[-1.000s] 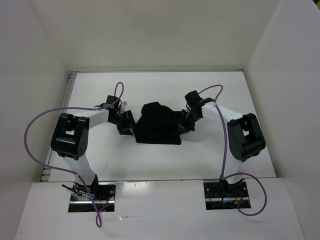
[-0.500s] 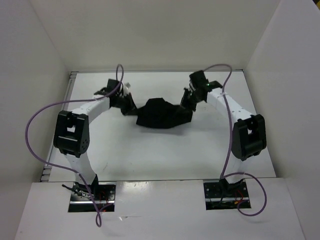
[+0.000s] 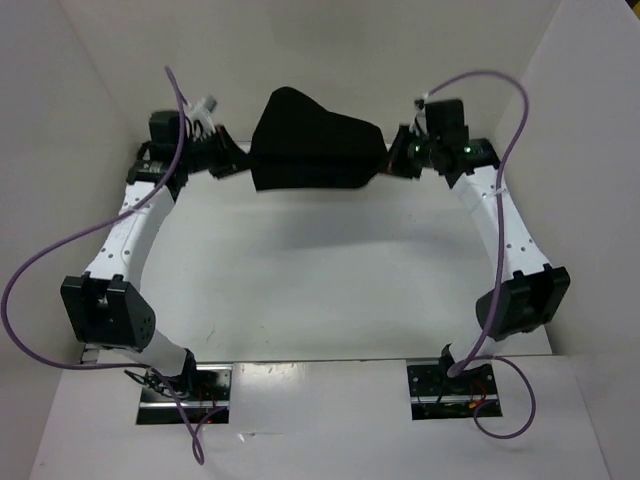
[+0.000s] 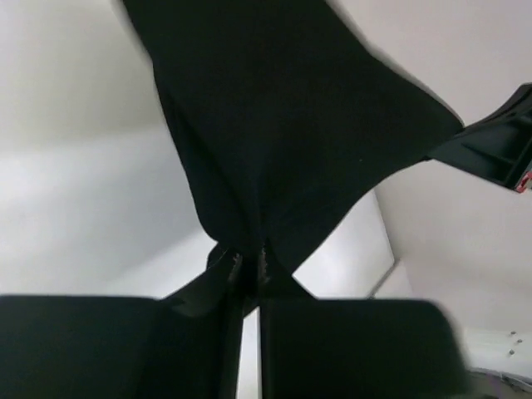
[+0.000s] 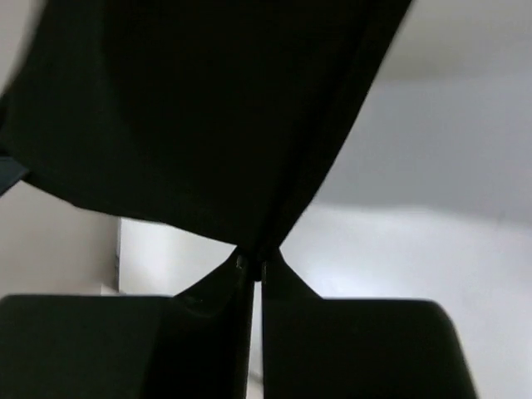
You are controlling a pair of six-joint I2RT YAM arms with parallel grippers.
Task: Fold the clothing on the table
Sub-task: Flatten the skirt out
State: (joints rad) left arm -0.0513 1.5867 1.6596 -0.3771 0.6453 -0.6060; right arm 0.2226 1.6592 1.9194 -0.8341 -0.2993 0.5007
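Observation:
The black clothing (image 3: pixel 315 140) hangs stretched in the air above the far side of the white table (image 3: pixel 320 270), held at both ends. My left gripper (image 3: pixel 238 162) is shut on its left edge, and my right gripper (image 3: pixel 388 160) is shut on its right edge. In the left wrist view the clothing (image 4: pixel 274 125) spreads upward from the pinched fingertips of the left gripper (image 4: pixel 248 264). The right wrist view shows the same fabric (image 5: pixel 199 108) fanning up from the closed right gripper (image 5: pixel 254 264).
White walls enclose the table on three sides, close behind the raised garment. A metal rim (image 3: pixel 140 170) runs along the table's left side. Purple cables (image 3: pixel 40 270) loop off both arms. The arm bases (image 3: pixel 185 385) sit at the near edge.
Both arms have risen and swung toward the back wall, lifting the clothing off the table and pulling it out wide. The left gripper closed on the fabric during this.

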